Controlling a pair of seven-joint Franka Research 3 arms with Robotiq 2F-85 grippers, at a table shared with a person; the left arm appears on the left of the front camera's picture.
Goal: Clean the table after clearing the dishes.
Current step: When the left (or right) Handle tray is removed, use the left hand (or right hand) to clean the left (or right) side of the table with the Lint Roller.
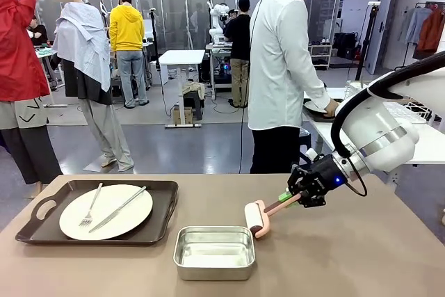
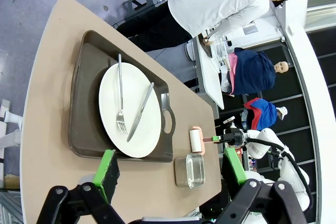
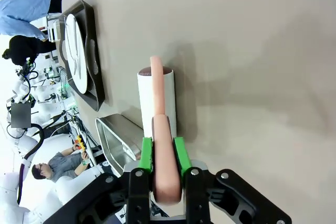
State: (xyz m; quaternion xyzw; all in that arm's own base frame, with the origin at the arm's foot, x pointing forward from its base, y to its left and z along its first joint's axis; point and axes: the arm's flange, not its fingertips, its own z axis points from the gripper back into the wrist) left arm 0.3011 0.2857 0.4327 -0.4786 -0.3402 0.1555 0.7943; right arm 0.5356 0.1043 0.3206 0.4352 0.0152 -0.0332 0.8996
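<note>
The table [image 1: 361, 255] was not yet fully cleared. In the lower left of the front view one dark tray [image 1: 165, 203] lay on it. The tray carried a white plate [image 1: 132, 217], and a fork [image 1: 90, 208] and a knife [image 1: 118, 209] lay side by side on the plate. Near the lower middle, a small steel pan [image 1: 213, 271] stood empty on the table, just beside the tray.

The right gripper [image 1: 288, 198] came in from the right side of the frame. It was pinching the pink handle [image 1: 281, 205] of a lint roller [image 1: 257, 218]. In the right wrist view, its green pads [image 3: 146, 153] pressed on both sides of this handle. The white roll seemed to rest on the table surface, just beside the far right corner of the pan.

The left gripper [image 2: 169, 169] had its jaws spread wide and held nothing. In the left wrist view it hung above the near edge of the table, and the tray lay in the middle of that frame.

A person [image 1: 278, 67] stood behind the far edge and was turned toward a white table at the right.

As I judge it, the cleaning tool was in hand and the right half of the table was free for rolling. The tray with its plate and cutlery remained to be taken away, and the area under it could be cleaned only after that. The pan also stood in the way of the roller.
</note>
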